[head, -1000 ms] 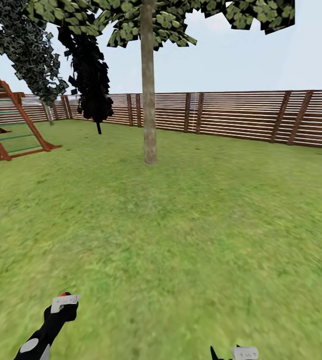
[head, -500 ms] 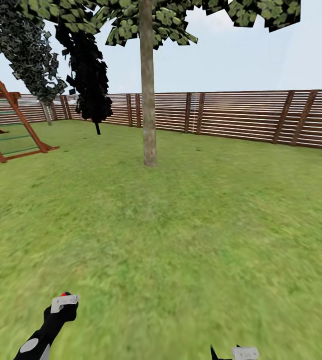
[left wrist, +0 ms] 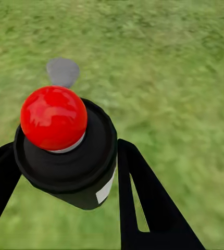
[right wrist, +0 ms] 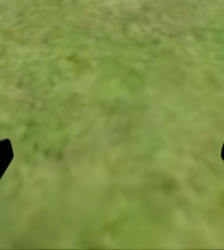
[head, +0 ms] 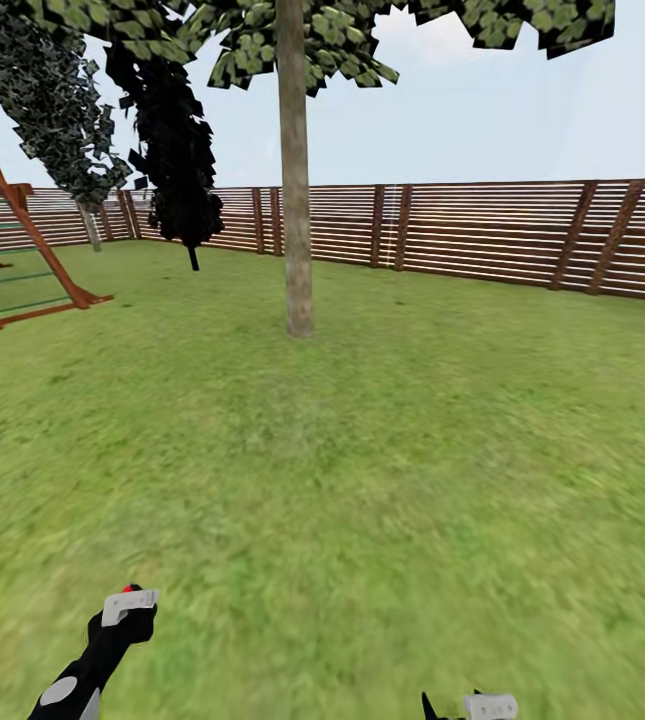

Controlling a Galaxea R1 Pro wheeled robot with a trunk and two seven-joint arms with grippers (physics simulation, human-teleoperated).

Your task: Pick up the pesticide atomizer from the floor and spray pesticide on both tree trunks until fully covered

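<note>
My left hand [left wrist: 65,172] grips the atomizer [left wrist: 67,156] by its rigid black body, below the red cap; it looks light but smooth, so slip-prone. Right hand [right wrist: 112,156] spread wide, empty. Tree trunk [head: 295,170] well ahead.

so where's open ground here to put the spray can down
Open grass runs from the two end effectors up to the tree trunk, and on its right side back to the fence. It is crowded at far left, by the climbing frame and the dark trees.
</note>
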